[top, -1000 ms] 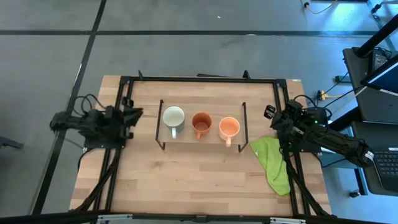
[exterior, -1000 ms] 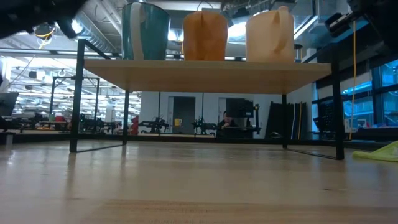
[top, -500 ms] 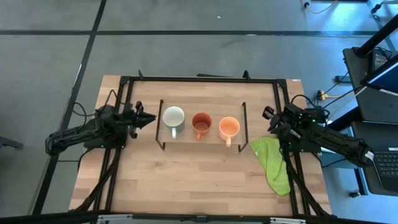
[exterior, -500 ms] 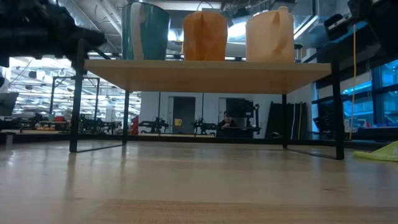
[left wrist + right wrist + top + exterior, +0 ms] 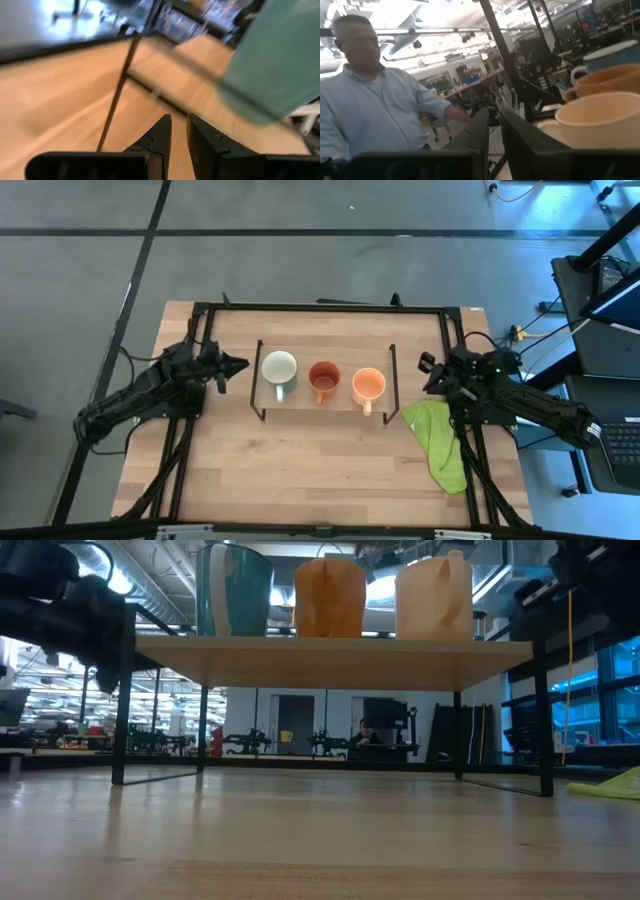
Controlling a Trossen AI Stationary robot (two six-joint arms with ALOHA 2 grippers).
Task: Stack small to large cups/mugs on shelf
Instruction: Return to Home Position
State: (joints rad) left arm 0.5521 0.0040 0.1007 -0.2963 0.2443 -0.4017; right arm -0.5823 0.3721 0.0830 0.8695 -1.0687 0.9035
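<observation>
Three mugs stand upright in a row on the shelf [image 5: 300, 402]: the teal mug [image 5: 279, 368] at its left, the dark orange-brown mug [image 5: 324, 379] in the middle, the light orange mug [image 5: 368, 386] at its right. They also show in the low view, where the teal mug [image 5: 235, 590], the dark one [image 5: 330, 595] and the light one [image 5: 435, 598] stand on the board [image 5: 330, 662]. My left gripper [image 5: 238, 364] is slightly open and empty just left of the shelf, pointing at the teal mug [image 5: 275, 60]. My right gripper [image 5: 428, 370] is slightly open and empty right of the shelf, facing the light orange mug [image 5: 600, 120].
A lime-green cloth [image 5: 440, 442] lies on the table right of the shelf, under my right arm. The shelf's black wire legs [image 5: 122, 700] stand on the tabletop. A person [image 5: 375, 110] shows in the room beyond the table. A black frame [image 5: 320, 307] runs around the table.
My left gripper has gone from near the table's left edge toward the shelf and now sits close to the teal mug, its arm stretched out and swung round. The mugs and shelf have stayed where they were.
</observation>
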